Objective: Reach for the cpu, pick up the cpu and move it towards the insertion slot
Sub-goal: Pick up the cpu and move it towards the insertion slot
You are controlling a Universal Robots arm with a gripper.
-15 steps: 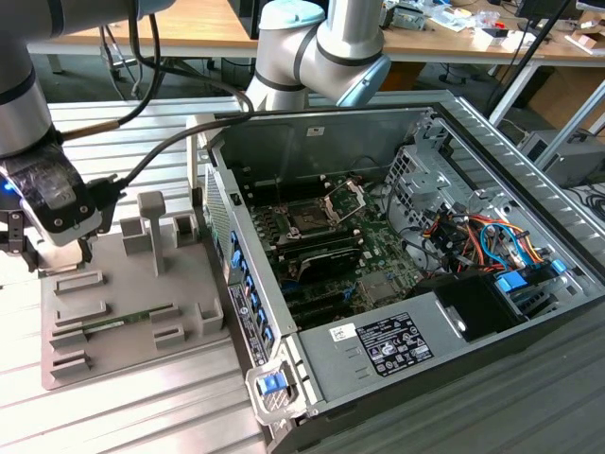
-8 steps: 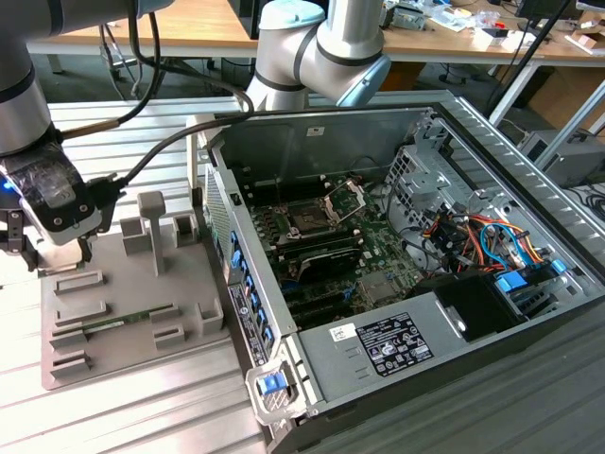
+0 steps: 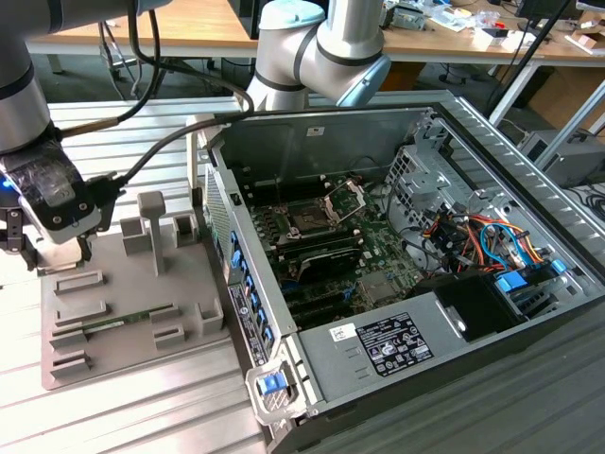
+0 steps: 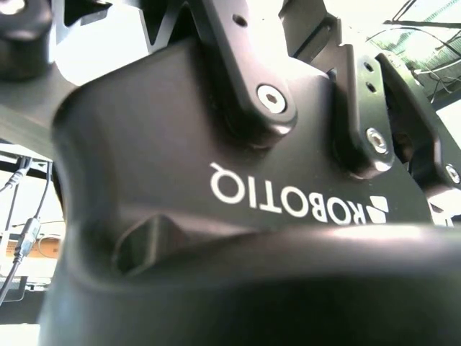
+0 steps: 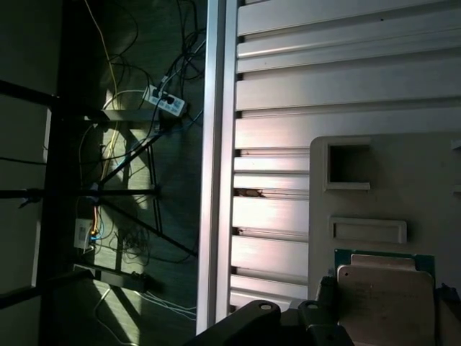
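Observation:
In the first wrist view the cpu [image 5: 385, 306], a flat square chip with a silvery top and thin green rim, is held above the grey fixture tray [image 5: 432, 187]. My gripper [image 5: 387, 288] is over it with a dark fingertip [image 5: 328, 288] tight against one edge and another at the opposite edge, shut on the cpu. In the exterior view my gripper [image 3: 43, 260] sits low over the tray's corner at the exterior view's left with the chip showing between its fingertips. The insertion slot [image 3: 310, 219] lies inside the open computer case, its metal bracket [image 3: 346, 197] hinged up.
The grey tray [image 3: 142, 284] carries upright posts [image 3: 151, 222] and a green memory stick [image 3: 113, 324]. The case's side wall [image 3: 236, 274] stands between tray and motherboard. Cables [image 3: 482, 236] and a drive cage fill the case's far side. Beyond the slatted table's edge [image 5: 216, 180] lies floor with cords.

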